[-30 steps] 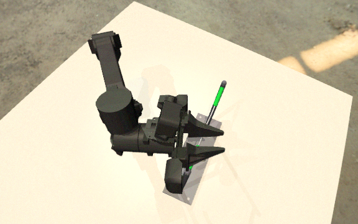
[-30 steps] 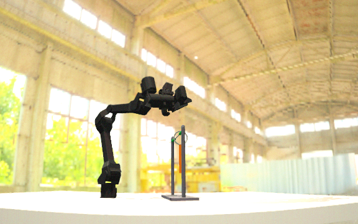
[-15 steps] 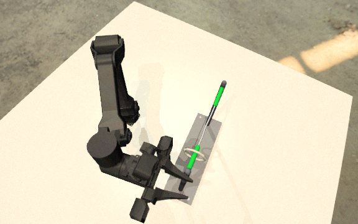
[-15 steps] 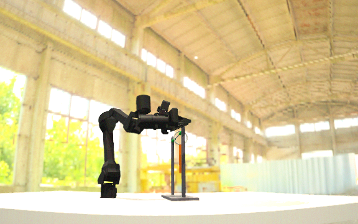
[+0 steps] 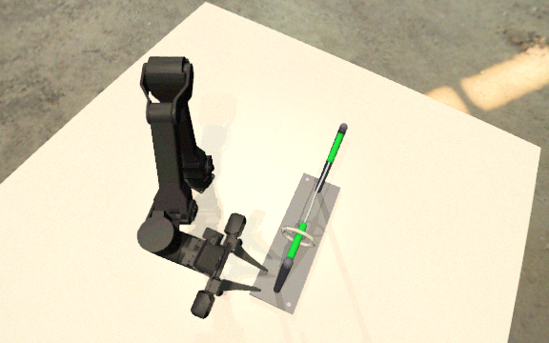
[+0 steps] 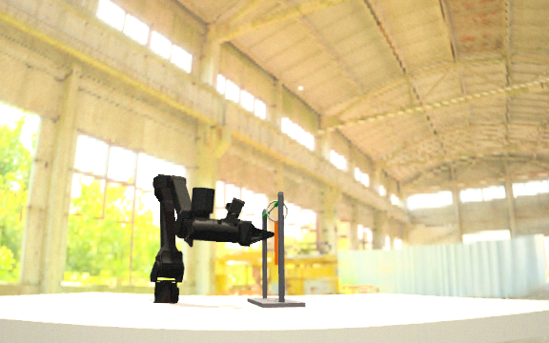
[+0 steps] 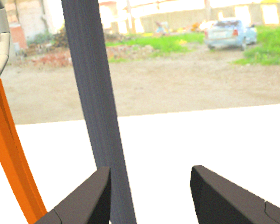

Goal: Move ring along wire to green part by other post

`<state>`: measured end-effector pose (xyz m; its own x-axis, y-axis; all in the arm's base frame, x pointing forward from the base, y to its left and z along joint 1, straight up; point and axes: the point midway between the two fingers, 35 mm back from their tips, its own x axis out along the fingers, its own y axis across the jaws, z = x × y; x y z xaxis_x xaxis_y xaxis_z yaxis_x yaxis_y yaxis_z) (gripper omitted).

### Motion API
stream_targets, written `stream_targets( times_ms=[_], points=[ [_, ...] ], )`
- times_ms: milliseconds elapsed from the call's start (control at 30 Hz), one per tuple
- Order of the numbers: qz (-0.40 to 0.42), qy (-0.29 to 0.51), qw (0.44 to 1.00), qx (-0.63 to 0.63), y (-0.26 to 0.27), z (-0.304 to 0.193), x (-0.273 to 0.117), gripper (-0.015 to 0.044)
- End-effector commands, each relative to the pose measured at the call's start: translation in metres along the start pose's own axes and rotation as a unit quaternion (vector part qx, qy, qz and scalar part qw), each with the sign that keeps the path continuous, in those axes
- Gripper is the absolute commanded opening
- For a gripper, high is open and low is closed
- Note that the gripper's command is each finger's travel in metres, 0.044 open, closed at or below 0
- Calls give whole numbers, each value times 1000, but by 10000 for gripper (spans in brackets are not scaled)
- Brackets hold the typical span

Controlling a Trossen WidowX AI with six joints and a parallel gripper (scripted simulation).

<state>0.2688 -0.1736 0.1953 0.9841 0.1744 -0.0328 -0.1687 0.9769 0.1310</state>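
The pale ring (image 5: 284,232) (image 6: 287,211) (image 7: 4,45) hangs around the near green part (image 5: 295,247) of the wire, beside the near post (image 5: 281,278) (image 6: 281,248) (image 7: 98,100). Its orange handle (image 6: 276,243) (image 7: 11,145) hangs straight down; the top view does not show it. The thin grey part (image 5: 310,205) leads to the far green part (image 5: 335,148) by the far post (image 5: 321,185) (image 6: 264,257). My gripper (image 5: 263,280) (image 6: 273,233) (image 7: 151,176) is partly open and empty, level with the handle's upper half. In the wrist view the handle is left of both fingers.
The near post crosses the wrist view between the handle and the right finger, behind the left fingertip. Both posts stand on a grey base plate (image 5: 294,286) (image 6: 294,304). The arm reaches in from the left in the top and exterior views. The pale table (image 5: 422,214) extends around the plate.
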Motion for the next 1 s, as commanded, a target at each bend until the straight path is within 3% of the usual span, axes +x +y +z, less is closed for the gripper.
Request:
stream_targets(
  times_ms=[0, 400, 633, 967],
  points=[
    [-1, 12, 999, 41, 11, -39, -14, 160],
    [-7, 23, 992, 128, 64, -110, -50, 160],
    [-9, 24, 993, 119, 65, -109, -48, 160],
    [-28, 28, 999, -22, 66, -76, -13, 160]
  ],
)
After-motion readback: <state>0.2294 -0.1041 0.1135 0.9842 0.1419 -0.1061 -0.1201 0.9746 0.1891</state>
